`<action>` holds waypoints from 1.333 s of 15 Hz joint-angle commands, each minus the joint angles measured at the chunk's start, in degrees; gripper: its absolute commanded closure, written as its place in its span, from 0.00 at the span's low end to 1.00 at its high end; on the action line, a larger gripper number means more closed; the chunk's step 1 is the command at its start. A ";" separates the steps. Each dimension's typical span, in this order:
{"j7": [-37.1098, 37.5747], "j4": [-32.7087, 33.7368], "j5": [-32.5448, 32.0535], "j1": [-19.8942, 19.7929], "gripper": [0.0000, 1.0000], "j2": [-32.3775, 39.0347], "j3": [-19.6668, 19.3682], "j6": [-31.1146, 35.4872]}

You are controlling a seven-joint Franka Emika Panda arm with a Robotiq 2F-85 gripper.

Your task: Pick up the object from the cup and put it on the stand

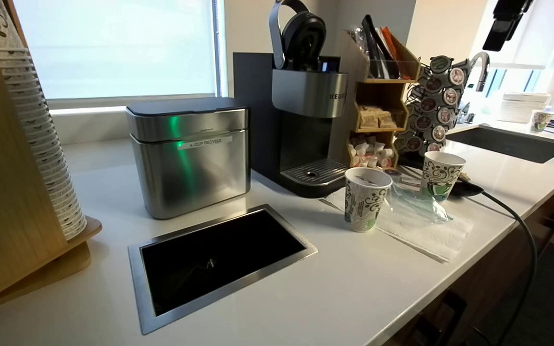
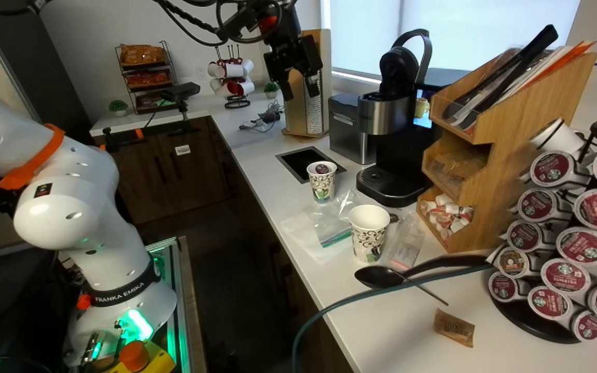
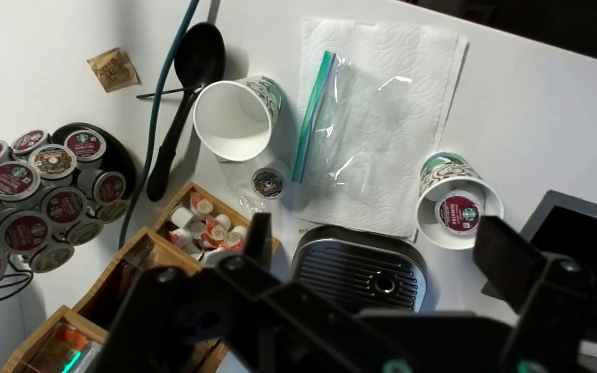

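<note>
The white patterned paper cup point(image 1: 366, 206) stands upright on the counter near the inset opening; it also shows in an exterior view point(image 2: 322, 189) and in the wrist view point(image 3: 439, 173). A coffee pod point(image 3: 458, 212) with a dark red Starbucks lid sits inside it, and its lid shows in an exterior view point(image 2: 322, 169). The stand, a dark carousel of pods, shows its black base point(image 2: 529, 325) at the right, and at the left in the wrist view point(image 3: 118, 153). My gripper point(image 2: 301, 97) is open, well above the counter; in the wrist view its fingers point(image 3: 376, 217) hold nothing.
A second patterned cup point(image 2: 368, 238) stands nearer the stand, beside a black spoon point(image 2: 381, 277) and a cable point(image 2: 350, 299). A clear bag point(image 3: 345, 119) lies on a paper towel point(image 3: 412, 93). The coffee machine point(image 1: 308, 93) and wooden organizer point(image 2: 516, 191) rise behind.
</note>
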 commanded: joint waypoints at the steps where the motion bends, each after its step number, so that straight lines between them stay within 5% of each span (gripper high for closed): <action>1: 4.80 -0.07 -0.70 0.88 0.00 3.58 1.13 4.40; 4: 3.40 0.31 7.53 3.53 0.00 6.00 -0.95 3.22; 5: 3.78 0.07 3.55 2.25 0.00 4.56 0.17 3.54; 9: 3.73 0.34 3.82 2.46 0.00 5.32 0.03 3.55; 15: 1.47 -1.39 11.40 5.73 0.00 13.84 0.33 5.26; 20: 9.53 0.57 -1.91 5.00 0.00 21.41 4.86 3.78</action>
